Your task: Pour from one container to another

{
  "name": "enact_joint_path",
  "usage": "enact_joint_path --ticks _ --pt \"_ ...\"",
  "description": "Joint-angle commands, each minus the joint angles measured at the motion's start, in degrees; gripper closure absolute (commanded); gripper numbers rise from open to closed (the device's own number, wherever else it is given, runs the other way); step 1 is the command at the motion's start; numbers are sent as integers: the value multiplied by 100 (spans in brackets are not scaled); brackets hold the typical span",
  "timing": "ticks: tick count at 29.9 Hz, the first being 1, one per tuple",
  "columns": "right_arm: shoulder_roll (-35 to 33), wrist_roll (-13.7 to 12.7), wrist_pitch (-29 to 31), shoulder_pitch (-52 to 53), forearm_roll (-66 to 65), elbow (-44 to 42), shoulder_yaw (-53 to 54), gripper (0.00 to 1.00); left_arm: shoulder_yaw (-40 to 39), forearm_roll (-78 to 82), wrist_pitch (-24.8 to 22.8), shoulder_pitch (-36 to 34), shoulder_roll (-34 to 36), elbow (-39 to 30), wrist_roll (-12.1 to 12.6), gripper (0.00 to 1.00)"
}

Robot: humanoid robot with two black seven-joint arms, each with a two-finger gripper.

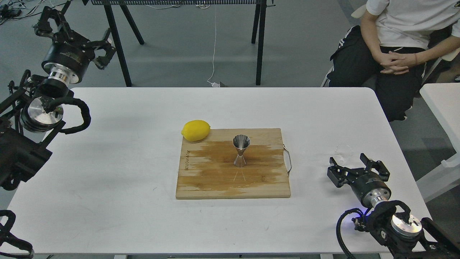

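The small clear glass cup (344,151) stands on the white table at the right, partly behind my right gripper (354,166). That gripper is open, its fingers spread just in front of the cup, not around it. The steel jigger (240,150) stands upright in the middle of the wooden cutting board (215,180). My left gripper (72,30) is open and raised high at the far left, beyond the table's back edge, far from both containers.
A yellow lemon (196,130) lies at the board's back left corner. The board has a metal handle (288,160) on its right side. A seated person (399,46) is beyond the table's back right corner. A second table edge (440,104) shows at right.
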Motion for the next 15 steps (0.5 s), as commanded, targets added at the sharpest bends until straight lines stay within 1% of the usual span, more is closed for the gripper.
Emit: enact_joint_path --ticks 1,3,9,13,15 --pt "60 -25 -206 182 0 -206 26 0 1 0 1 0 -8 0 1 0" --pt "104 -25 -277 261 8 -355 53 0 1 0 1 0 0 0 1 0" --pt "288 -25 -233 402 -9 -593 44 0 9 9 -8 0 27 35 9 0" --pt "376 -34 -172 613 -35 -944 -53 6 9 0 -8 26 18 35 1 0" --pt "394 -60 -136 701 -35 -1111 -53 7 9 0 -8 105 9 26 -17 0"
